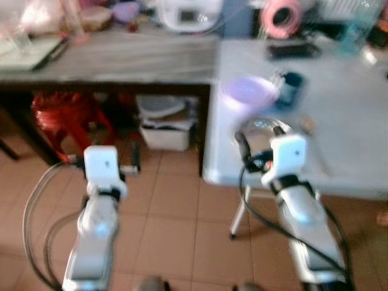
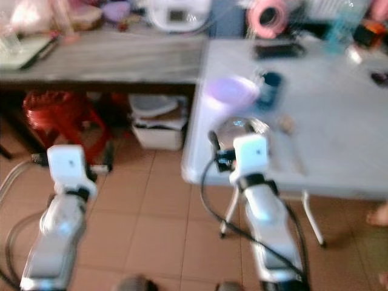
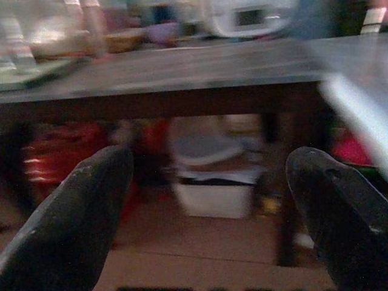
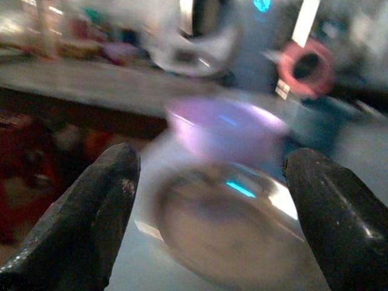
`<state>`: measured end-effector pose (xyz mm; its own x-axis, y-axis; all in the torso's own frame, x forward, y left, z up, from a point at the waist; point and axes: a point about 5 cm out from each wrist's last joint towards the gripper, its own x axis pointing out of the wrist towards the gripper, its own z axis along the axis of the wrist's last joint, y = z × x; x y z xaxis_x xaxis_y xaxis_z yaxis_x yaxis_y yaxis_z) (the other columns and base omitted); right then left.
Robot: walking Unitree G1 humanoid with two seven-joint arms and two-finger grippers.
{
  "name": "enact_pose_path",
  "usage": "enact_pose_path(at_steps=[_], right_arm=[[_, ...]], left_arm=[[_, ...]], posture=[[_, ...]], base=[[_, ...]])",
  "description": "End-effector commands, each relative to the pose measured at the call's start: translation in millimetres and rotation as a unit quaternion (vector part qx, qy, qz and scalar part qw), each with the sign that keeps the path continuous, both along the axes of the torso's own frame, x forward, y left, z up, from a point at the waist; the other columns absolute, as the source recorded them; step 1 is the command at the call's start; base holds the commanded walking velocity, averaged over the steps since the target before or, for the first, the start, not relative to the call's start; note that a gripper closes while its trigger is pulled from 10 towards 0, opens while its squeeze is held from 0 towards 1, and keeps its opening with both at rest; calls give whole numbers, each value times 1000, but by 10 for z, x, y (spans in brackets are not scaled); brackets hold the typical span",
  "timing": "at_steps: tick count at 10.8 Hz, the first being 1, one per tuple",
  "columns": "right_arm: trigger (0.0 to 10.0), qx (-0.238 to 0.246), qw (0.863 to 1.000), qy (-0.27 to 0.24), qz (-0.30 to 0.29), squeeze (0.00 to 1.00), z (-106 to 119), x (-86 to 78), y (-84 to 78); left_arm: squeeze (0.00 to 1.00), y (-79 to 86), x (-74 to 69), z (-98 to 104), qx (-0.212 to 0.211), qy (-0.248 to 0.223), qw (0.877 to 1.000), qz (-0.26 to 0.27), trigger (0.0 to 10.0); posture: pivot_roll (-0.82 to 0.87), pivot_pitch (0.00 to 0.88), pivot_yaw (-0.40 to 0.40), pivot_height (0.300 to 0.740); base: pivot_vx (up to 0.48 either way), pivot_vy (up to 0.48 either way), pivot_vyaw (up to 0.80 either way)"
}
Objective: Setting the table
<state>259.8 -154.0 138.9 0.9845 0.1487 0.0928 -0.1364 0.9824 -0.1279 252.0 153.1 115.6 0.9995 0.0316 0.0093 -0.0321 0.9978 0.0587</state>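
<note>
Approach step, I judge: right tool (image 4: 209, 200) spread wide, empty, facing steel bowl (image 4: 230, 227) near worktop (image 1: 345, 139) edge, purple bowl (image 1: 247, 92) behind. Next: close in. Left tool (image 3: 209, 206) wide, idle.

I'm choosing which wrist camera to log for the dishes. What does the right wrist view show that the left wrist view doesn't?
Right wrist view: the open right gripper is aimed at a shiny metal dish on the white table, with a purple bowl just behind it and a pink ring farther back.

Left wrist view: the open left gripper faces the space under the grey table, with a white bin and something red.

Both show the white appliance; both are blurred.
</note>
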Motion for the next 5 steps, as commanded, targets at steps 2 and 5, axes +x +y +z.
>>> enact_pose_path(at_steps=[2, 5], right_arm=[[10000, 28, 999, 12, -9, 0, -13, -10, 2], [10000, 20, 1000, 7, -8, 0, 25, 21, 4]], left_arm=[[0, 22, -12, 92, 27, -26, 999, -2, 10000], [0, 45, -12, 98, 28, -26, 999, 10, 10000]], posture=[[28, 76, 67, 740], [32, 80, 67, 740]], base=[[0, 0, 0], [0, 0, 0]])
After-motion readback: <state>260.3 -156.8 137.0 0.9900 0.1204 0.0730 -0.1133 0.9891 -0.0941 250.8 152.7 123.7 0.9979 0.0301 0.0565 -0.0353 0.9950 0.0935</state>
